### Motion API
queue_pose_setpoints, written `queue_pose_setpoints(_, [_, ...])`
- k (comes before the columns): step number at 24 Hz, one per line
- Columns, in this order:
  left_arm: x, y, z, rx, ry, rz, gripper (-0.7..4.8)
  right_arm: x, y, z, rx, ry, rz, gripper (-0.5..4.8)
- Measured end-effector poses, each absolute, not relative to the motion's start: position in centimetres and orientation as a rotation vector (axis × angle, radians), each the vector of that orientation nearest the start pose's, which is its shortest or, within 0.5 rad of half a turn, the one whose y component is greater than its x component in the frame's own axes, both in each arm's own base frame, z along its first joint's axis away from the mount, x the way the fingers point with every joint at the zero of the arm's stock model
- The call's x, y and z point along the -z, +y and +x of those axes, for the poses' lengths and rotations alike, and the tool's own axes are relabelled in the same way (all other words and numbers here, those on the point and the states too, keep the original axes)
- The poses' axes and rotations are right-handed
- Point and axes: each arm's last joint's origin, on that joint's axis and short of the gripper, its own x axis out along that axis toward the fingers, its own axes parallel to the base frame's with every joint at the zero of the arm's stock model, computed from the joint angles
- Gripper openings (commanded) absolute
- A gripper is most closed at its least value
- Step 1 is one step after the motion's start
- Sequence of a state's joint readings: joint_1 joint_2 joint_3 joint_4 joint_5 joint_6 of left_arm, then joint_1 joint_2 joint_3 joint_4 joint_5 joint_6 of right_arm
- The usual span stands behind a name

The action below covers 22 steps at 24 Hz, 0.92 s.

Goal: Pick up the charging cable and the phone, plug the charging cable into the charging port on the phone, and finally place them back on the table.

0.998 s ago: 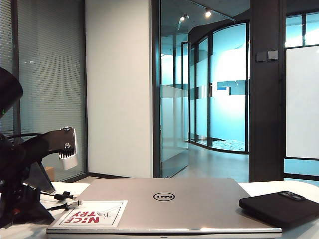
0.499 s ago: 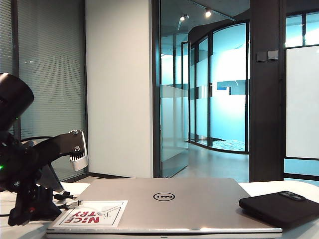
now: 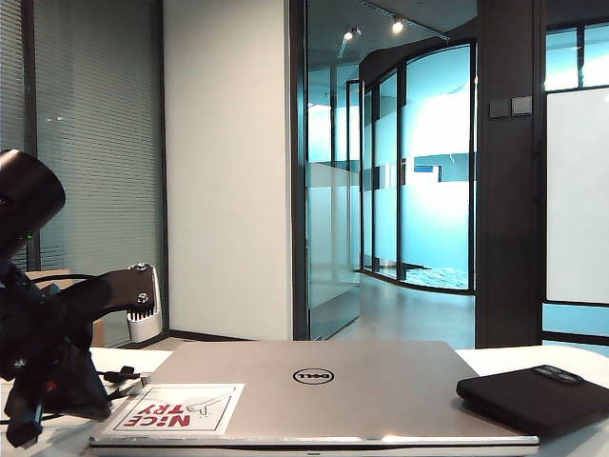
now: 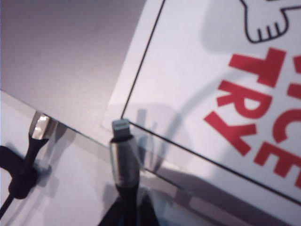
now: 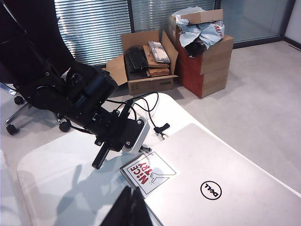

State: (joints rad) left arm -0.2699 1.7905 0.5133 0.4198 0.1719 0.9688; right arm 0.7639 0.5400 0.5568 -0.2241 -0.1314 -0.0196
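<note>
Charging cable: its silver-white plug (image 4: 120,126) stands out of my left end effector (image 4: 126,212), whose fingers are pinched shut on the black cord end just behind the metal collar. The cord (image 3: 119,376) trails over the tabletop (image 5: 61,188) at about 9 o'clock from the laptop (image 3: 314,390). A second metal-capped end with a black strap (image 4: 33,141) lies just beside the plug.

Phone: it lies partly on the right edge of the laptop's lid, untouched, well apart from the cable.

Left end effector: low at the laptop's sticker corner (image 5: 149,172), tilted down over the tabletop edge of the lid.

Right end effector: raised above the near side of the laptop (image 5: 130,207), fingers pressed together, holding nothing.

Done, as I judge it: the cable's plug end is gripped, though not yet lifted clear.

Left to do: pick up the phone with my right end effector, bring port and plug together, push the plug in, then lay both back on the tabletop.
</note>
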Motion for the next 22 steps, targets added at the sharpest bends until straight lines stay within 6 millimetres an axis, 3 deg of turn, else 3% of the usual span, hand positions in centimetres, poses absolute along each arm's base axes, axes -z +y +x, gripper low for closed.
queue_pose_setpoints(2, [-7.4, -7.6, 25.5, 0.806, 0.617, 0.925, -0.06, -28.3, 9.4, 9.3, -0.894, 0.195, -0.085, -0.02])
queue_pose_setpoints(15, [-13.3, -7.4, 24.6, 0.583, 0.635, 0.454, -0.06, -28.3, 9.2, 9.5, -0.78, 0.196, -0.082, -0.02])
queue_pose_setpoints(19, [-16.6, -8.5, 23.4, 0.548, 0.564, 0.247, -0.06, -28.3, 9.0, 9.8, -0.64, 0.222, -0.014, -0.02])
queue_pose_setpoints(22, [-17.8, -9.0, 22.8, 0.537, 0.542, 0.132, -0.06, -28.3, 8.8, 10.0, -0.608, 0.226, 0.0, -0.02])
